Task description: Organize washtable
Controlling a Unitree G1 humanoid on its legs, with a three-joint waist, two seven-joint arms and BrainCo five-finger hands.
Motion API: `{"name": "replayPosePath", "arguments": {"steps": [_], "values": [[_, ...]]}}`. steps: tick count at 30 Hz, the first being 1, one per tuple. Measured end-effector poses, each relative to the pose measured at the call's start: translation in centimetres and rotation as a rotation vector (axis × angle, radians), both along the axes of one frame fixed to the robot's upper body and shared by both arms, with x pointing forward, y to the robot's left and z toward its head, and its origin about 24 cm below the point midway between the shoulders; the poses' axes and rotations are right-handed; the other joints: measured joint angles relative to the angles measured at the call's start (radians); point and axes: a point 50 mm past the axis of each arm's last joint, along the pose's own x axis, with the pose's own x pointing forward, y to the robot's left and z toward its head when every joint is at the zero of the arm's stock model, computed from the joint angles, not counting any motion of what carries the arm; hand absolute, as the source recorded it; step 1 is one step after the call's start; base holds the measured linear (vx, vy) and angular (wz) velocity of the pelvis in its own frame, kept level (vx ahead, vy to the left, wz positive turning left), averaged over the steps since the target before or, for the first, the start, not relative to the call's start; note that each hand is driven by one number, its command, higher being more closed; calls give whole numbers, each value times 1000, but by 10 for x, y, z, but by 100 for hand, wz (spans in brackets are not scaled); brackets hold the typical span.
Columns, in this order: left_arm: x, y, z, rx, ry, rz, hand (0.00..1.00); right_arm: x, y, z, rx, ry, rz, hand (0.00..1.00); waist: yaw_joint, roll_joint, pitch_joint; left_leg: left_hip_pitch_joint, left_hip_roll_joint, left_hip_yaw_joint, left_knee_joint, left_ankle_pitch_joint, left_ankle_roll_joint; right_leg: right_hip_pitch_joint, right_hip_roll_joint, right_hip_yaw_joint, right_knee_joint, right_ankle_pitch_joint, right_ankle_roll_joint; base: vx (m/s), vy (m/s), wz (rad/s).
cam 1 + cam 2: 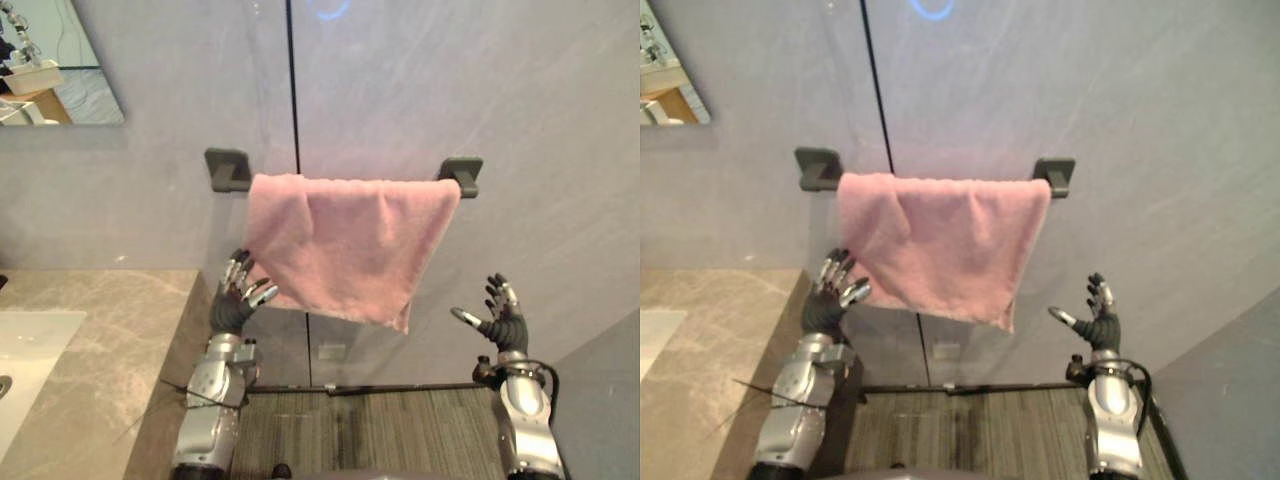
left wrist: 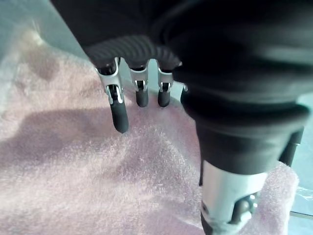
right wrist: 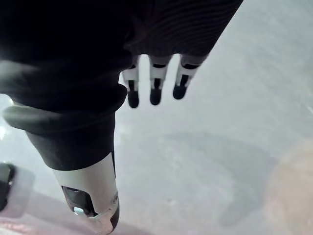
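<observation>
Towel (image 1: 345, 245) hung crooked, long axis left-right. Left hand (image 1: 238, 292), fingers relaxed, nearer, at its lower-left edge. Right hand (image 1: 498, 318) splayed, well apart.

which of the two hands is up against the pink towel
The left hand, its straight fingers at the pink towel's lower left edge. The right hand is open in the air, apart from the cloth.

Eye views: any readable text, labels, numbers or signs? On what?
None readable.
Towel, wall and counter: no print shows.
Small pale plate on the wall below the towel: too small to tell if it is marked.
</observation>
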Motion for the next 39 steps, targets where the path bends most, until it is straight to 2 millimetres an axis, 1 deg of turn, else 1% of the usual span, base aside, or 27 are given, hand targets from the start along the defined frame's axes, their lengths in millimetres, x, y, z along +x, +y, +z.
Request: {"name": "replayPosePath", "arguments": {"steps": [3,6,10,12,13,14,15,17,18,20,22,23,24,27,30,33,39], "values": [[-17,-4,-13,-32,54,-9,0,-16,8,-15,29,64,10,0,2,0,0,-2,1,6,0,-1,0,-4,0,-1,3,-1,0,0,0,0],[-28,-8,-23,-53,94,-23,0,-31,13,-26,48,119,11,0,8,0,0,-3,4,16,0,-2,1,-10,0,-2,14,-4,3,0,0,0],[-35,-10,-30,-73,126,-23,0,-43,21,-37,45,184,54,0,19,1,0,-3,6,19,0,-3,1,-11,0,-3,15,-4,4,0,0,0],[-39,-11,-41,-81,173,-17,0,-50,25,-48,49,238,66,0,28,1,-1,-2,7,20,0,-3,1,-11,0,-3,17,-4,4,0,0,0],[-41,-11,-48,-76,210,-15,0,-53,26,-54,58,267,70,0,28,1,-1,-1,9,20,0,-3,1,-11,0,-4,19,-4,4,0,0,0],[-46,-11,-60,-57,268,-17,0,-57,30,-64,70,314,80,0,30,2,-2,1,8,20,0,-3,1,-8,-1,-6,19,-6,4,0,0,0],[-49,-11,-67,-47,302,-19,0,-60,32,-70,75,342,84,0,30,2,-2,3,8,20,0,-3,1,-6,-2,-7,20,-7,5,-1,-10,3],[-60,-12,-91,2,425,-32,0,-71,41,-89,96,445,107,0,31,3,-1,11,6,18,0,-4,1,4,-4,-11,20,-16,1,-1,-6,5],[-63,-12,-95,18,450,-36,0,-73,44,-93,103,468,113,0,31,3,-1,12,6,18,0,-4,1,5,-5,-12,21,-19,4,-11,-9,5],[-73,-12,-111,56,534,-36,0,-83,51,-106,134,538,125,0,36,4,-1,14,3,18,0,-7,-2,5,-5,-12,27,-28,6,0,0,0],[-79,-12,-121,76,590,-45,0,-89,53,-113,150,579,129,0,41,4,-1,16,2,19,0,-8,-3,5,-5,-12,30,-31,5,0,0,0],[-86,-12,-131,93,650,-54,0,-97,55,-120,164,621,128,0,51,5,-2,16,3,19,0,-9,-3,5,-5,-12,30,-32,5,0,0,0],[-89,-13,-136,106,677,-56,0,-100,55,-123,170,640,127,0,52,6,-2,16,3,19,0,-10,-4,5,-5,-12,30,-32,4,0,0,0],[-106,-12,-156,142,813,-63,0,-114,59,-137,198,733,123,0,54,9,-3,17,2,21,0,-13,-4,5,-5,-11,30,-34,2,0,0,0],[-110,-8,-166,150,879,-39,0,-125,61,-148,229,809,115,0,54,14,-5,22,3,27,0,-18,-9,7,-5,-5,30,-34,0,22,-9,-6],[-114,-4,-173,147,934,-13,0,-126,60,-150,240,822,96,0,52,16,-6,42,3,36,0,-24,-10,24,-5,2,26,-33,4,28,-10,-9],[-116,-1,-177,159,959,1,0,-122,59,-154,256,848,82,0,55,17,-4,44,3,45,0,-30,-12,23,-5,9,25,-33,4,17,-7,-3]]}}
